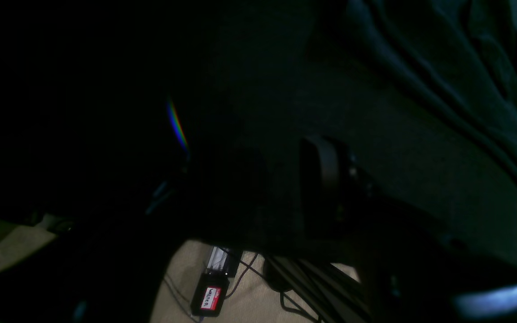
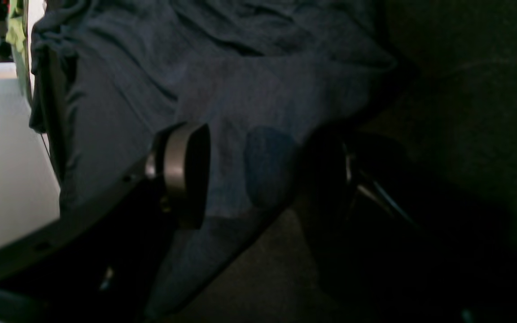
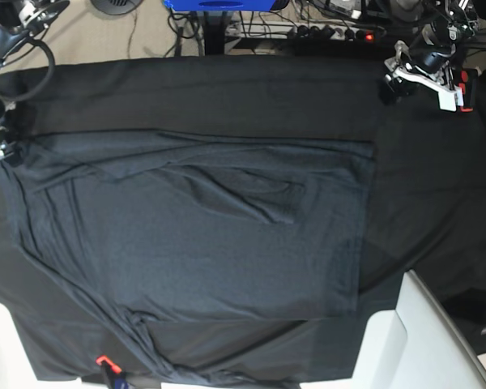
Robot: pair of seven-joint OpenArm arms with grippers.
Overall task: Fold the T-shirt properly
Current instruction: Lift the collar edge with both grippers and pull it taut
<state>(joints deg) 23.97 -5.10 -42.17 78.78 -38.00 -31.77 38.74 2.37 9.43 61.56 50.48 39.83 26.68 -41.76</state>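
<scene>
Black tablecloth (image 3: 227, 89) is carrying the T-shirt (image 3: 202, 243), lying spread. Both grippers, left (image 3: 393, 81) at 1 o'clock and right (image 2: 258, 175) at 10, are standing parted, holding nothing. Likely next: regrasping an edge.

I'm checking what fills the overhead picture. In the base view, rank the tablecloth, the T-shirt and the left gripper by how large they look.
1. black tablecloth, spanning almost the whole view.
2. T-shirt, covering most of the cloth's middle.
3. left gripper, small at the top right corner.
</scene>
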